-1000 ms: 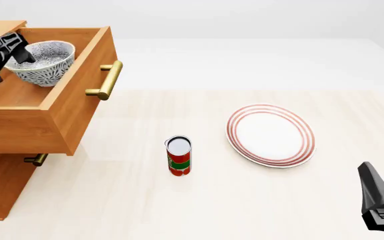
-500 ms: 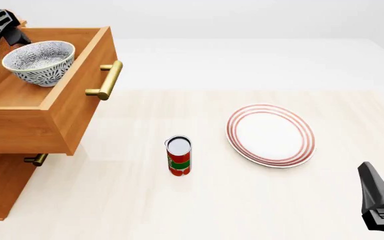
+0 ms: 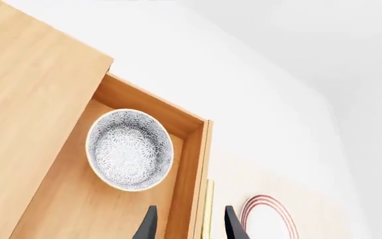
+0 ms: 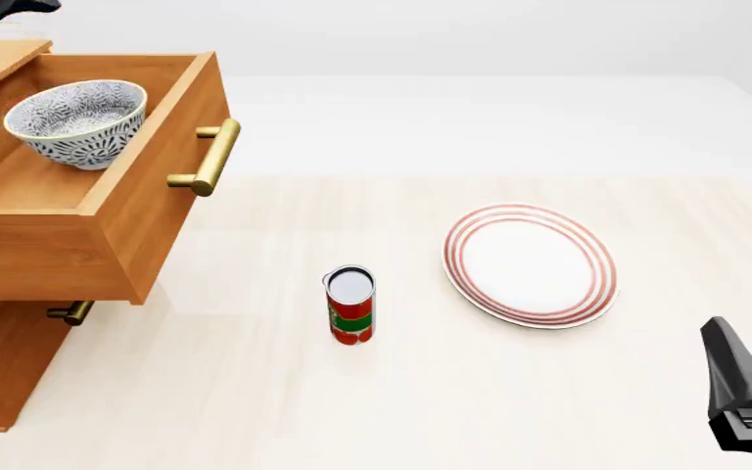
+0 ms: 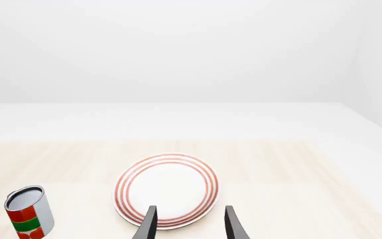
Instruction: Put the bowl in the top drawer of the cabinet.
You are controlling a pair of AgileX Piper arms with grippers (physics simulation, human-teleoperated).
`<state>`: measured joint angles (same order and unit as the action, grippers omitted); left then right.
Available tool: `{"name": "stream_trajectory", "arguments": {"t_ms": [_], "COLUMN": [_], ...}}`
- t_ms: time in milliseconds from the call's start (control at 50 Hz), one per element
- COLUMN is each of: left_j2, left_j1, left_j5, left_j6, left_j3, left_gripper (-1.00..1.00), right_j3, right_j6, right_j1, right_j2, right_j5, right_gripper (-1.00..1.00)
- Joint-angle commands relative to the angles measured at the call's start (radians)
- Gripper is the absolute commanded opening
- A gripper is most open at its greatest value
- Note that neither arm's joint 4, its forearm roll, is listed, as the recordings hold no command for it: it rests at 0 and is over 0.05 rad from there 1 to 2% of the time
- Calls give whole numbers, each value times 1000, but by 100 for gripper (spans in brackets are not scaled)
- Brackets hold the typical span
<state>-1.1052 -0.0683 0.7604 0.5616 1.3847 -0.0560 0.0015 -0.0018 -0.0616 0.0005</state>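
The left pincer (image 3: 185, 224) hangs released and empty above the drawer (image 4: 154, 211). The bowl (image 4: 75, 121) sits upright inside it, at ten o'clock on the surface (image 4: 481, 392). The placing looks done; the drawer stands open.

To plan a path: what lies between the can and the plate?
Nothing: in the front view, only bare table separates the can from the plate.

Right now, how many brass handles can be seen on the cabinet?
2. The top drawer handle is on the front of the open top drawer. The lower handle sits under that drawer and is mostly hidden. More handles may be hidden beyond the picture's left edge.
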Motion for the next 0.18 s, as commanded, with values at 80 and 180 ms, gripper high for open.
{"name": "stream_trajectory", "arguments": {"t_ms": [80, 180], "left_j2": [134, 215], "left_j1": [-127, -174], "left_j5": [18, -7], "left_j6": [49, 66], "left_j3": [-25, -87], "left_gripper": [100, 100], "right_j3": [0, 0], "right_j6": [0, 0], "right_j1": [0, 0], "right_j2": [0, 0], "right_j5": [0, 0], "right_gripper": [100, 100]}}
